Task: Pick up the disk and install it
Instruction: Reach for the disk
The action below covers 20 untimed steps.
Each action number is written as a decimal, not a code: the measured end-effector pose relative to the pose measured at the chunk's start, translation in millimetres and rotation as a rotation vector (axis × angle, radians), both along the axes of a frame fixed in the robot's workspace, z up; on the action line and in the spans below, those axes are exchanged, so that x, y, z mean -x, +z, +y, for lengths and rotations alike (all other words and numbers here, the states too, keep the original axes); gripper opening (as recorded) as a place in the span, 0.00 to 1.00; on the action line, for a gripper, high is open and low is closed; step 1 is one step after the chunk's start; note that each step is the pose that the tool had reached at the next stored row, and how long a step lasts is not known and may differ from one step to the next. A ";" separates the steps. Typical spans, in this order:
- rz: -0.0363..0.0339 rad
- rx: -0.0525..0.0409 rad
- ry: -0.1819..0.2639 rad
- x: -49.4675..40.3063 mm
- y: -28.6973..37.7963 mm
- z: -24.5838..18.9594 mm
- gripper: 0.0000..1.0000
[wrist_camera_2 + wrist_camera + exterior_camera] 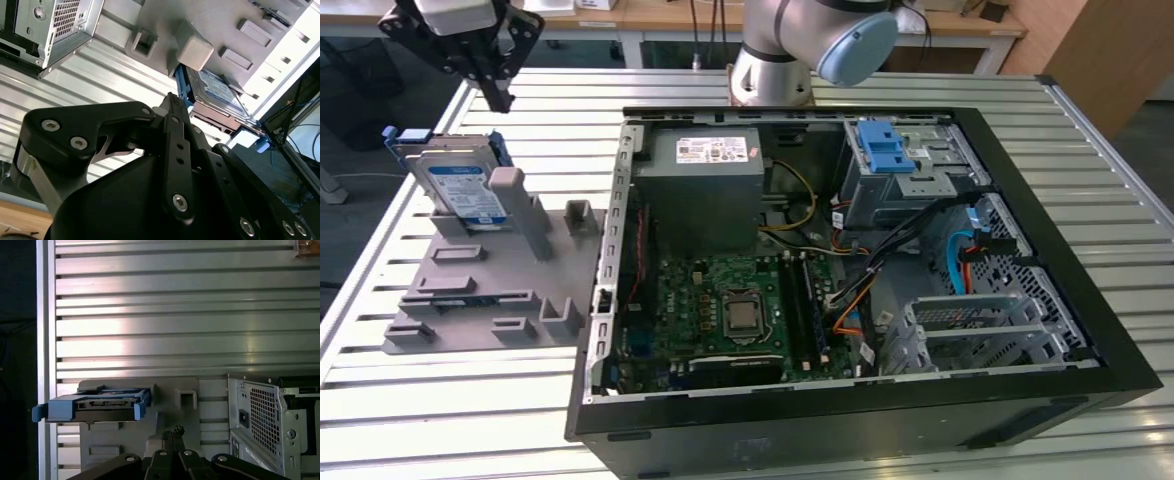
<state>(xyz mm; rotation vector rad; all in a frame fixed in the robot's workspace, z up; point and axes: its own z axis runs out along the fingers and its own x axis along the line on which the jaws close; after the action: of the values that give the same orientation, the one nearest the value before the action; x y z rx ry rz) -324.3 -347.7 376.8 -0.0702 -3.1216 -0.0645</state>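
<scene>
– Starting with the biggest thing, what sits on your slatted metal table (454, 410)?
– You have the open computer case (854, 425), motherboard facing up, and a grey holder plate (520, 275) just beside it at the exterior view's left.
– And your disk?
– Your disk (460, 190) stands on edge in that holder, leaning against a grey post, blue rails on its sides.
– Your gripper?
– Your gripper (495, 98) hangs in the air near the disk, not touching it, fingers pressed together on nothing
</scene>
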 end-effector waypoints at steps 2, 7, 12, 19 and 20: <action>-0.0001 0.0000 0.000 2.4 -0.3 0.0 0.11; 0.0000 0.0001 0.000 10.0 -1.4 0.0 0.11; 0.0000 0.0001 0.000 19.5 -2.2 0.0 0.11; 0.0000 0.0001 0.000 28.9 -3.4 0.0 0.11; 0.0000 0.0001 0.000 30.1 -3.4 0.0 0.11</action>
<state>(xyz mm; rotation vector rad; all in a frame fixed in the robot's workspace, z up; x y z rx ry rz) -354.4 -347.7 373.3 -0.0702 -3.1216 -0.0643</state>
